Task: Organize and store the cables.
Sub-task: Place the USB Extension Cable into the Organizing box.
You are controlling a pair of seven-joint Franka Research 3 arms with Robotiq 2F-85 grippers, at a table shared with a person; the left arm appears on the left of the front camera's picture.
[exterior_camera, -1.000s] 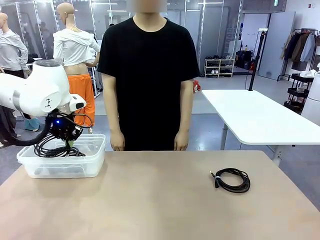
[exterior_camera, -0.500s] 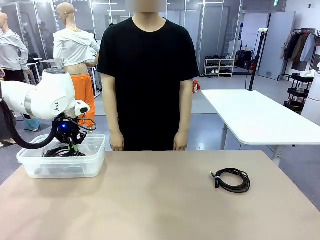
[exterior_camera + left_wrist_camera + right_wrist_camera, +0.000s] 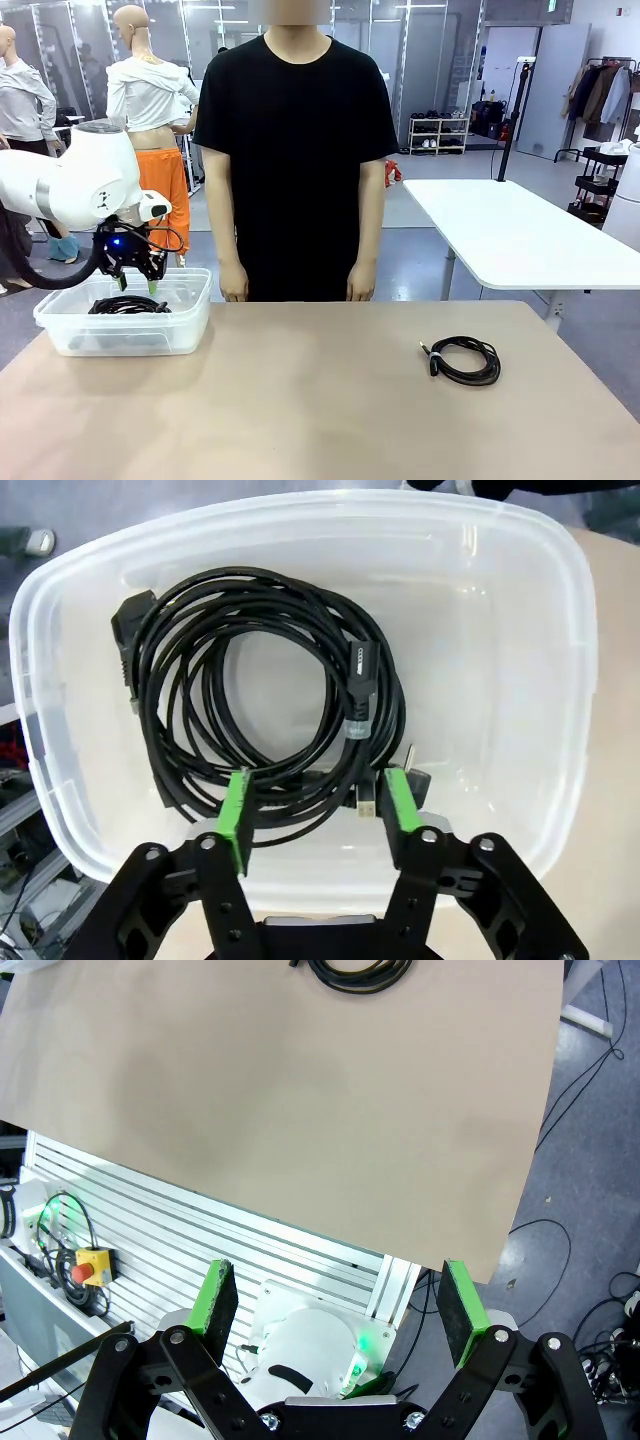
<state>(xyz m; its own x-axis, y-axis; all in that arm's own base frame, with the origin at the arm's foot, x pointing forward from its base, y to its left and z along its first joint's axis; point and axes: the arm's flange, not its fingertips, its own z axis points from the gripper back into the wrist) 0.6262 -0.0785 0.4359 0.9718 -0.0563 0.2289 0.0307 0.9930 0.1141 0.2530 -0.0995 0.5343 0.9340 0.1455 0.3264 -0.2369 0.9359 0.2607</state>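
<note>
Tabletop scene with black cables wound in two round coils. A clear plastic bin [image 3: 100, 340] [image 3: 300, 508] stands at the far left of the table [image 3: 300, 410] [image 3: 280, 1110]. One coil of cables lies flat on the bin's bottom, its plug ends resting against the loops. The left end effector [image 3: 138, 283] [image 3: 312, 800] hangs just above the bin and points down. Its green pads are parted with nothing between them, and the cables lie below them. Another coiled cable [image 3: 465, 360] [image 3: 360, 972] lies on the bare table to the right, well apart from the bin. The right end effector [image 3: 340, 1295] is raised over the table's near side, fingers spread wide and empty. A person [image 3: 295, 150] in a black T-shirt stands at the far side, arms hanging down.
</note>
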